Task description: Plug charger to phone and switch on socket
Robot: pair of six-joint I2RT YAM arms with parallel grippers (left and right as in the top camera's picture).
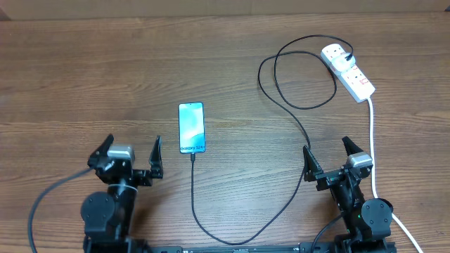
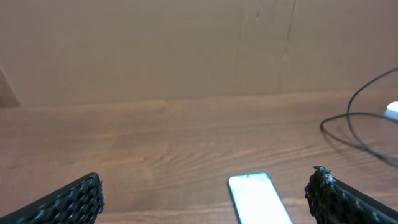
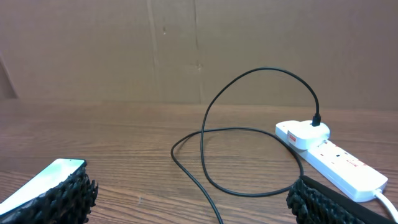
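Holds the left gripper (image 1: 131, 146) raised at the near side, jaws wide apart, nothing between them. Holds the right gripper (image 1: 326, 146) the same way, wide apart and empty. Points the fingers (image 1: 156, 149) of both forward, away from the bases.

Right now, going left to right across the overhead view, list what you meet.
Left gripper → phone → socket. The charger cable runs from phone to socket, so it has no single place.
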